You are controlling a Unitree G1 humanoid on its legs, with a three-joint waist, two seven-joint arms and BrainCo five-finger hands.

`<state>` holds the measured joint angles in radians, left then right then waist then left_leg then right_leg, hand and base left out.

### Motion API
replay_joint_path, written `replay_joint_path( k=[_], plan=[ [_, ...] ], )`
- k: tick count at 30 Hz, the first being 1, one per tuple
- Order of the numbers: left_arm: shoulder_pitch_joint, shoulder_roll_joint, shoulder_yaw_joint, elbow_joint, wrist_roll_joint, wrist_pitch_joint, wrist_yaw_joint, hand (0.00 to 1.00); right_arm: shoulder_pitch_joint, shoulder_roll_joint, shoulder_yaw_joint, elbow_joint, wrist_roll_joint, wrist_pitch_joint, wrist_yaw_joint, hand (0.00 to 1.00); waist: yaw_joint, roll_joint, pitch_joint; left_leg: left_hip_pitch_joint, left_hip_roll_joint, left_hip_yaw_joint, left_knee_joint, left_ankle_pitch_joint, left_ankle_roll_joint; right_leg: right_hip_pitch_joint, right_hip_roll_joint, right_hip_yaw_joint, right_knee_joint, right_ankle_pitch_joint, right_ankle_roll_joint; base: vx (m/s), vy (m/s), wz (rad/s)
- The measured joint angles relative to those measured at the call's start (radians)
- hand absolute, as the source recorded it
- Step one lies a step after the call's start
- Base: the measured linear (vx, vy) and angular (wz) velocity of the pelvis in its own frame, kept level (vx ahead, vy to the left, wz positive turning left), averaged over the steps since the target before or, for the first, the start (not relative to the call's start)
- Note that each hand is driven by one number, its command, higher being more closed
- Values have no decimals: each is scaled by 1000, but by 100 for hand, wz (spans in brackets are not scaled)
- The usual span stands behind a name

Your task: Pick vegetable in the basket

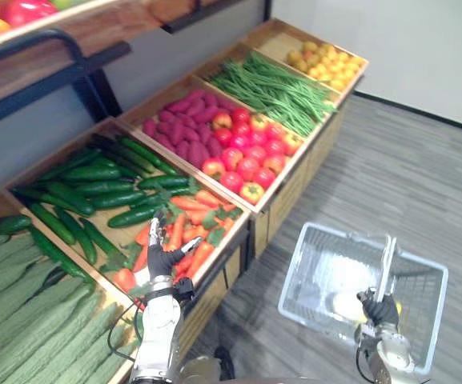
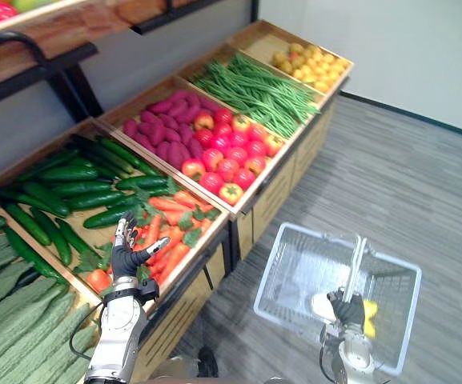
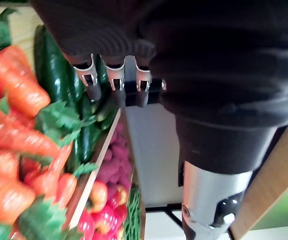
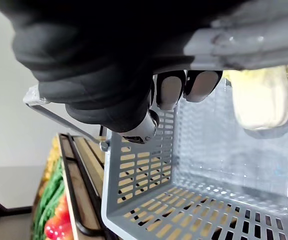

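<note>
My left hand (image 1: 163,258) hovers, fingers spread wide, over the carrots (image 1: 202,206) beside the cucumbers (image 1: 94,172). They look firm, light, smooth: I'd pinch one mid-length. My right hand (image 1: 380,309) curls round the basket handle (image 1: 387,260).

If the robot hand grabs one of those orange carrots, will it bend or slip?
Probably stiff: the carrots look straight and thick, so one likely won't bend. Its smooth, tapered shape might slip in the open left robot hand above them. They lie heaped together, so neighbours may roll when one lifts.
</note>
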<state>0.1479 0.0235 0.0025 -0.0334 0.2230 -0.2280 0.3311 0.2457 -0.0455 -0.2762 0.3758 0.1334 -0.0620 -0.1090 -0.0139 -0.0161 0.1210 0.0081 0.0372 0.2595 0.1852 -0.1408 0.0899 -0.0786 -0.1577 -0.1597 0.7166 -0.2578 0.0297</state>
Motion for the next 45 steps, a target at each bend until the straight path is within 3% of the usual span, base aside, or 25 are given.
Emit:
replay_joint_path(
  k=[4,5,6,8,9,13,18,19,22,23,31,34,42,43,45],
  plan=[
    [-6,-2,-9,-14,59,1,4,0,33,2,-3,-8,4,-5,2,100,-4,-4,-4,0,23,-112,34,-24,-41,-76,85,208,-175,2,7,181,-164,94],
    [-6,1,-8,-15,65,2,4,0,45,6,-6,-8,7,-6,-2,100,-2,-18,-11,-7,21,-127,58,-38,-63,-75,81,222,-267,67,13,167,-244,85],
    [-9,12,2,-17,70,6,7,0,63,13,-7,2,13,-7,1,100,3,-48,-14,-28,18,-161,99,-70,-101,-49,54,212,-343,141,53,160,-331,77],
    [-12,0,5,-18,77,11,16,0,71,16,-7,-1,12,-6,2,100,24,-26,-29,-47,57,-176,111,-79,-121,-24,79,164,-418,137,48,131,-370,46],
    [-21,2,4,11,98,21,17,0,56,14,-12,1,13,-6,4,100,29,-14,-35,-62,80,-203,52,-43,-162,-12,103,117,-472,138,29,105,-344,37],
    [-46,42,4,120,99,27,-1,0,49,15,-21,62,12,-7,22,100,31,-27,-40,-48,60,-226,-24,10,-165,-16,98,101,-478,139,27,4,-106,27],
    [-110,109,1,271,193,65,-22,0,29,5,-19,93,12,-6,42,100,27,-33,-39,-59,43,-256,-125,92,-165,-47,87,72,-504,159,15,-56,-22,23],
    [-148,151,10,381,304,116,-15,0,-4,0,-19,132,11,-8,42,100,17,-44,-29,-64,46,-280,-181,141,-171,-70,86,48,-514,172,7,-86,-23,27],
    [-148,162,15,402,336,135,4,0,-14,-3,-12,134,11,-10,38,100,14,-42,-26,-69,48,-280,-189,148,-173,-82,87,51,-513,176,5,-75,-15,3],
    [-219,192,34,516,340,140,31,0,-56,-14,6,134,11,-20,25,100,0,-36,25,-74,51,-276,-219,171,-177,-105,92,55,-512,185,4,-129,-33,-11],
    [-372,247,34,644,351,155,89,0,-102,-46,45,134,12,-43,17,100,-11,-33,86,-105,52,-254,-225,184,-179,-156,102,83,-509,199,1,-20,-15,-11],
    [-411,273,34,665,376,159,114,0,-113,-52,51,133,13,-49,16,100,-25,-31,106,-108,53,-254,-244,194,-182,-169,105,84,-508,200,-1,-1,-8,-2],
    [-497,300,33,684,381,166,160,0,-137,-71,74,133,15,-59,1,100,-25,-30,149,-134,53,-242,-250,202,-180,-205,108,99,-507,210,0,-15,-11,-5],
    [-507,304,32,691,381,166,168,100,-140,-72,76,133,16,-62,0,100,-25,-30,154,-136,53,-239,-252,203,-180,-208,108,103,-510,213,0,-14,-1,-8],
    [-526,308,30,696,382,167,173,100,-142,-74,83,133,23,-68,0,100,-25,-30,165,-135,52,-237,-252,204,-179,-208,108,104,-511,216,1,-23,-3,-4]
  ],
)
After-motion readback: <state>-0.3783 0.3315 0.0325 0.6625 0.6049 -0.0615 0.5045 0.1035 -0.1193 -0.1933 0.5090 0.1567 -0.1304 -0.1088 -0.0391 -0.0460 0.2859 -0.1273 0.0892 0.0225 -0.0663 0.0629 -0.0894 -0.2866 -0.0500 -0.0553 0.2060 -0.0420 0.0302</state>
